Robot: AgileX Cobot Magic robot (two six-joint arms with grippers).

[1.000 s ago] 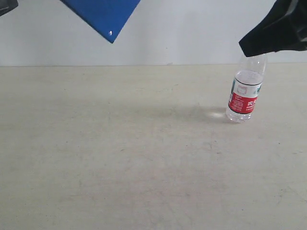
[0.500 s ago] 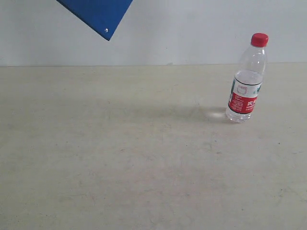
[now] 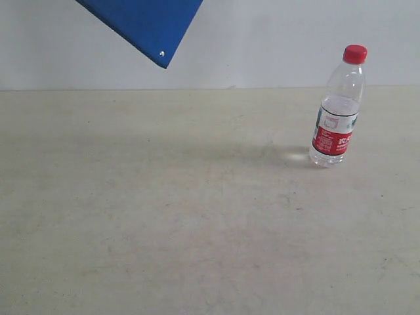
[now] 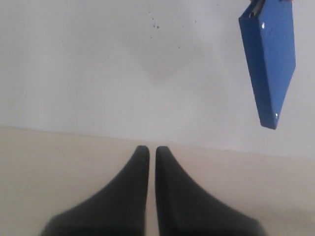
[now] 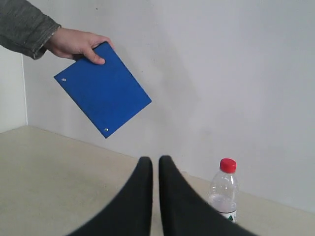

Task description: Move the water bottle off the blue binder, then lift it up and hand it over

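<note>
A plain white wall point(image 3: 275, 39) rises behind a pale beige, faintly scuffed tabletop point(image 3: 164, 230).

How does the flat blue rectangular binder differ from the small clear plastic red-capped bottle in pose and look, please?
The flat blue rectangular binder hangs tilted in the air, held at a corner by a person's hand; the small clear plastic bottle stands upright on the table. The binder is opaque and thin; the bottle is see-through and round. Neither touches the other.
</note>
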